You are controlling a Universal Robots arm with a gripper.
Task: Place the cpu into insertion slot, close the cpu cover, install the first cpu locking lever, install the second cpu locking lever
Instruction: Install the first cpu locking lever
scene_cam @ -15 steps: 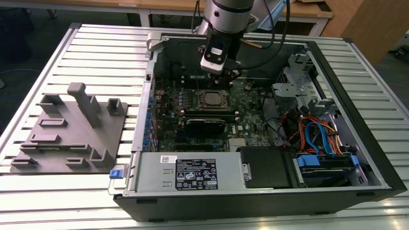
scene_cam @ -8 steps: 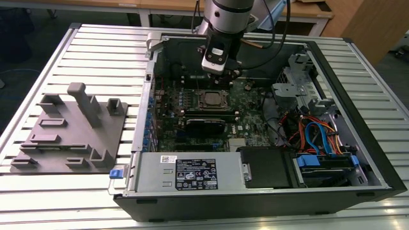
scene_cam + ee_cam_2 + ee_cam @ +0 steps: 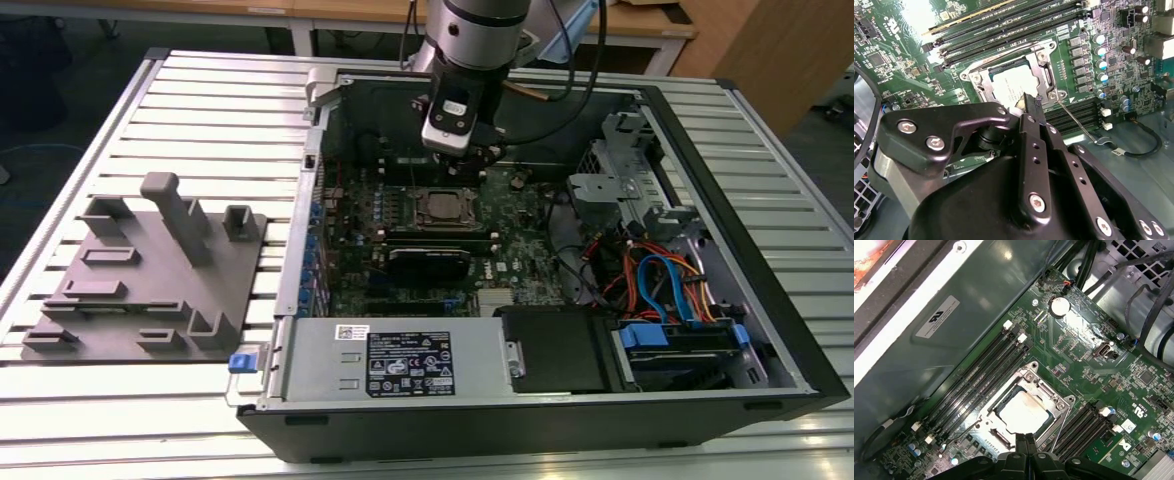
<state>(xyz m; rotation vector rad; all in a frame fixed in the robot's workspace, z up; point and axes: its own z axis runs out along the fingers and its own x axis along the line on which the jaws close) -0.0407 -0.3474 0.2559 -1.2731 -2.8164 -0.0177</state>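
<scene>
1. Hand [image 3: 1026,439], black metal: fingers pressed together, gripping nothing, just above the edge of the square silver-rimmed insertion slot [image 3: 1000,409].
2. Silvery-grey square cpu [image 3: 1021,412]: seated in that slot.
3. Thin silver windowed cpu cover [image 3: 1046,392]: lowered over that slot.

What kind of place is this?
Probably a robotics lab or workshop: a robot arm reaches into an open computer case on a slotted metal table, with a grey fixture tray beside it.
</scene>
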